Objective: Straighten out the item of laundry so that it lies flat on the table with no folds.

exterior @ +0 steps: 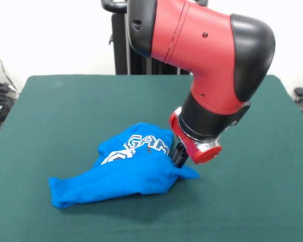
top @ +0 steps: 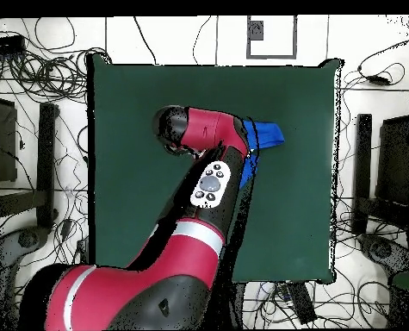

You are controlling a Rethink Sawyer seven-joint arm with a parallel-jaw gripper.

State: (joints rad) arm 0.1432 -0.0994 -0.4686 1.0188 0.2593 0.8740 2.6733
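The item of laundry (exterior: 134, 169) is a bright blue garment with white block lettering. It lies crumpled in a long bunched heap on the green table (exterior: 65, 106), slightly toward the near side. My gripper (exterior: 179, 157) comes down at the heap's right end, its dark fingers close together and pinching a fold of the blue cloth. In the overhead view the red arm covers the gripper. Only parts of the laundry (top: 269, 134) show beside the arm, on the table (top: 130, 172).
The bulky red and black arm (exterior: 212, 55) hangs over the table's right half in the front view. Cables and stands (top: 35, 172) surround the table on the floor in the overhead view.
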